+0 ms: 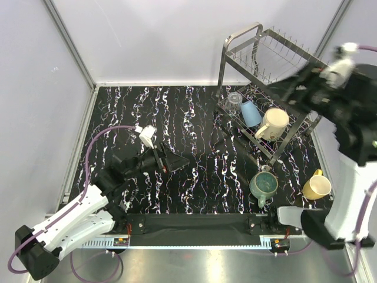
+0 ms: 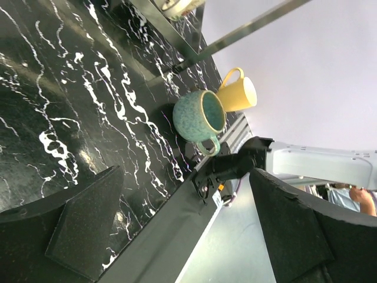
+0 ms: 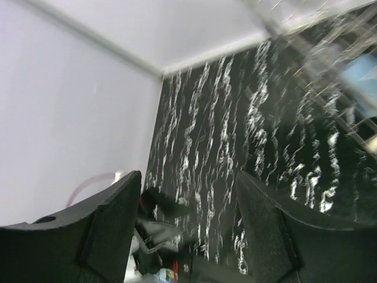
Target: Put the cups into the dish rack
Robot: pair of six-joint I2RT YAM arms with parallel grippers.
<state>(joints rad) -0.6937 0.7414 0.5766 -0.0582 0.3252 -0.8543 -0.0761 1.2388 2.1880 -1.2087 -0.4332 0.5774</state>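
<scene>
Fingers [image 2: 88,227] spread wide on the left gripper [image 1: 178,159], nothing held; same story on the right gripper [image 3: 188,188], pads well apart and empty. On to the cups: teal mug [image 1: 263,184] standing on the table [image 1: 194,112] just off the near side of the dish rack [image 1: 224,62], mouth up, long axis vertical, handle turned away from the rack toward the near edge. Yellow mug [image 1: 316,187] close beside it but not touching, off the rack's near-right corner, handle toward the rack. Already in the rack's lower tier, strung from its left end toward its near-right end: clear tumbler [image 1: 234,101], light-blue cup [image 1: 251,113], cream mug [image 1: 274,122]. Three in, two to go, by the look of it. Now the relation that counts: left gripper well above the table and well out to the left of the rack, aimed rightward, with the teal mug dead ahead between its finger lines in the wrist view and a long stretch of bare marble in between. Right gripper up high above the rack, blurred in the overhead view, wrist camera facing away to the left of the rack, neither loose mug in its sight. Judging from that: both loose mugs on the right gripper's side of the table, yet a full drop from above the rack to its near side needed first; left gripper lined up but far off. Probably best taken across the teal mug's body or rim, clear of that near-side handle.
</scene>
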